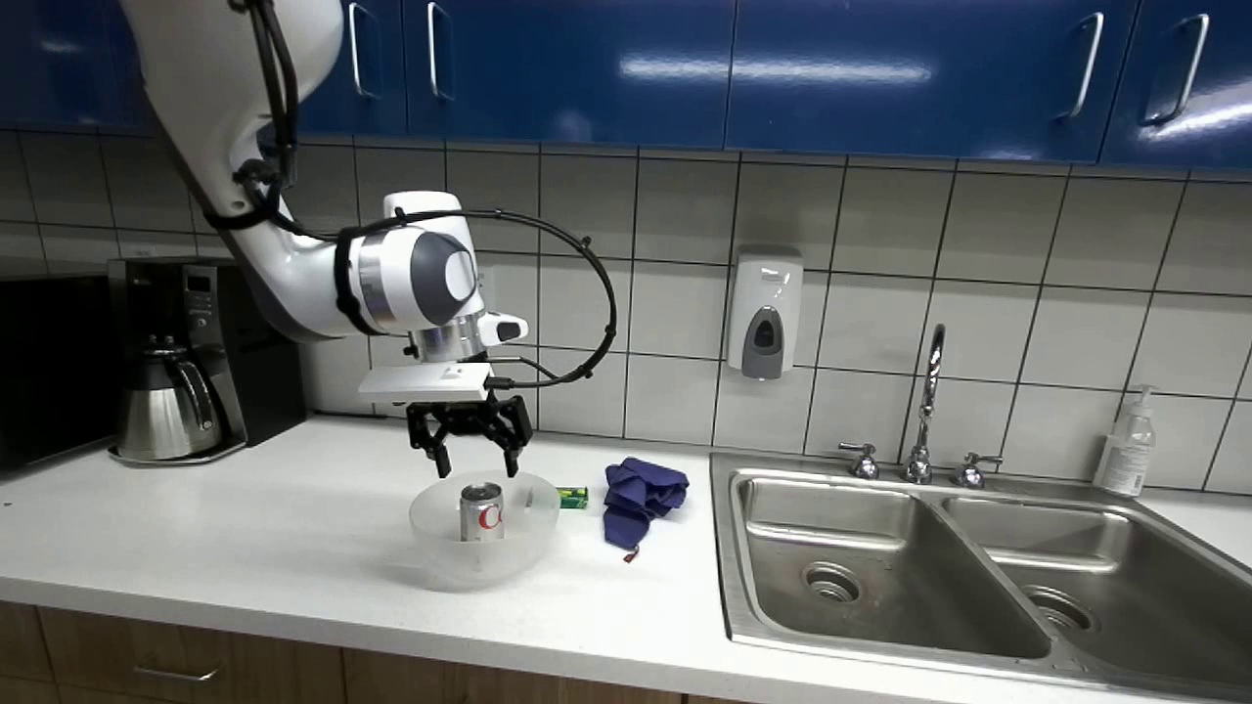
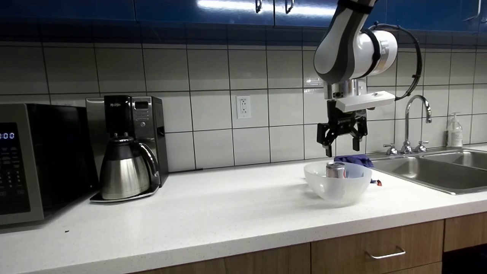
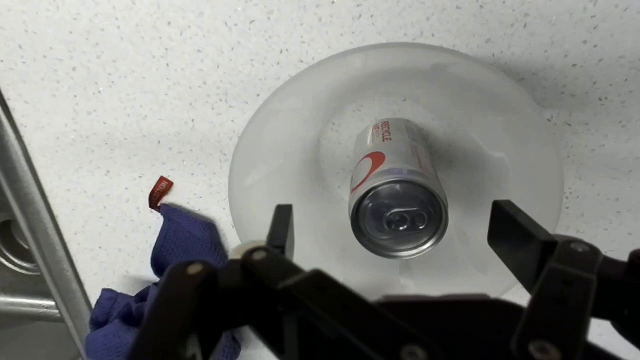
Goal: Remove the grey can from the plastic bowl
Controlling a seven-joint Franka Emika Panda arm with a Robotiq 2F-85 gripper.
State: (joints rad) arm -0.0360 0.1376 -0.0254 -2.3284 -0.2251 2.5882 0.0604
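The grey can (image 1: 481, 520) stands upright inside the translucent plastic bowl (image 1: 489, 567) on the white counter. In an exterior view the can (image 2: 335, 170) rises slightly above the rim of the bowl (image 2: 338, 193). My gripper (image 1: 477, 467) is open and empty, pointing down just above the can; it also shows open in an exterior view (image 2: 342, 149). In the wrist view the can's dark lid (image 3: 399, 218) lies between the two spread fingers of the gripper (image 3: 392, 222), apart from both. The bowl (image 3: 280, 150) surrounds the can, its near edge partly hidden by the gripper.
A purple cloth (image 1: 641, 494) lies beside the bowl, with a small green packet (image 1: 573, 498) between them. The steel sink (image 1: 729, 548) and faucet (image 1: 924, 411) are beyond the cloth. A coffee maker with steel pot (image 2: 125, 171) and a microwave (image 2: 57, 160) stand on the opposite side.
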